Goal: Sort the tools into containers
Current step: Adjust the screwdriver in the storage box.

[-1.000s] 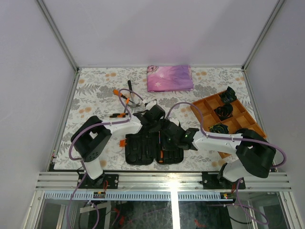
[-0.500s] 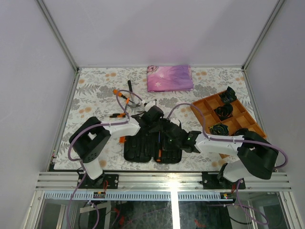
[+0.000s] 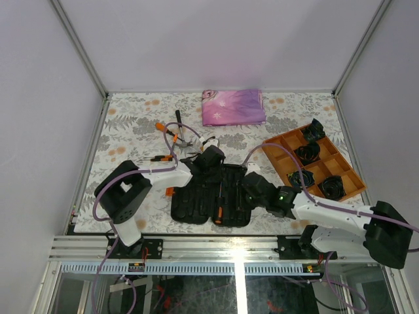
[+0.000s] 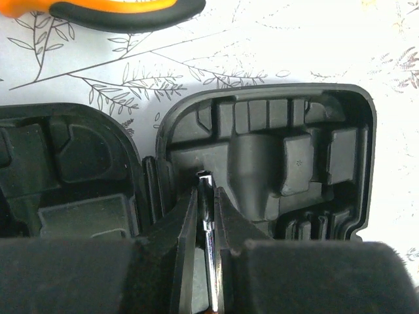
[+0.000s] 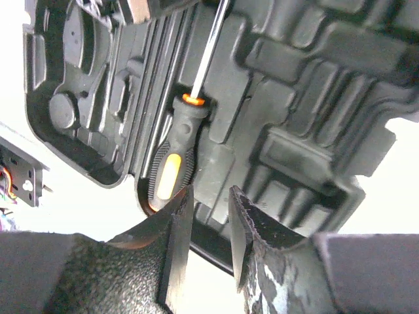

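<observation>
The black tool case (image 3: 196, 203) lies open and flat on the flowered table (image 3: 124, 131), close to the near edge between the two arms, its moulded slots facing up. An orange-and-black screwdriver (image 5: 171, 167) rests in the case, handle down in a long slot, its bare metal shaft running up across the ribs.

The left gripper (image 4: 206, 190) is pinched tight on that thin shiny shaft, fingers almost together, just over the hinge side of one case half. The right gripper (image 5: 208, 199) hangs above the case's rim near the screwdriver's handle, its jaws part-way apart with nothing between them.

Other tools are on the table beyond the case: orange-handled pliers (image 3: 165, 129), a second screwdriver (image 3: 162, 157) just beside the left arm, and a slim dark thing that may be the hammer (image 3: 178, 118), though it is too small to be sure.

A folded pink-purple cloth (image 3: 234, 106) lies at the far edge. To the right, an orange divided tray (image 3: 288, 135) holds black coiled bundles (image 3: 308, 154).
</observation>
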You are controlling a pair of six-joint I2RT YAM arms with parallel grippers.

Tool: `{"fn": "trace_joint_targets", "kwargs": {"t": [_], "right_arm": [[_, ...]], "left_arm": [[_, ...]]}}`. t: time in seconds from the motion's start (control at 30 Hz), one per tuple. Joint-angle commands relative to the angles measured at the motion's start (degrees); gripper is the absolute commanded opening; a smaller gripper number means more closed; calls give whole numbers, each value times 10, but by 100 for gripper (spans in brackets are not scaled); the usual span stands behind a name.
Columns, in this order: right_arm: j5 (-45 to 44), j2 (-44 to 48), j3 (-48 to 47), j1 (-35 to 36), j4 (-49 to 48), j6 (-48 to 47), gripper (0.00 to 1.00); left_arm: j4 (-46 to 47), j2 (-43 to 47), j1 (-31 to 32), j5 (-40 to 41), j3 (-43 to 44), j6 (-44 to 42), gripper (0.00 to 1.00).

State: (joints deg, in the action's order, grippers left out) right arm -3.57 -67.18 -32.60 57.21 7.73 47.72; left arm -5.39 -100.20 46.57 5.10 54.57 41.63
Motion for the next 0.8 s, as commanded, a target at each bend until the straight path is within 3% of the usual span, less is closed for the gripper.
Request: {"fn": "trace_joint_targets", "kwargs": {"t": [0.0, 0.17, 0.4, 0.77], "right_arm": [[-92, 55, -19, -2, 66, 9, 35], [-149, 96, -12, -3, 112, 23, 36], [-172, 137, 3, -2, 132, 27, 37], [-180, 110, -44, -10, 149, -36, 34]], "left_arm": [[-120, -19, 15, -49, -30, -50, 10], [-126, 11, 15, -60, -13, -65, 26], [-132, 62, 15, -89, 9, -81, 43], [-143, 184, 15, -86, -42, -66, 46]]}}
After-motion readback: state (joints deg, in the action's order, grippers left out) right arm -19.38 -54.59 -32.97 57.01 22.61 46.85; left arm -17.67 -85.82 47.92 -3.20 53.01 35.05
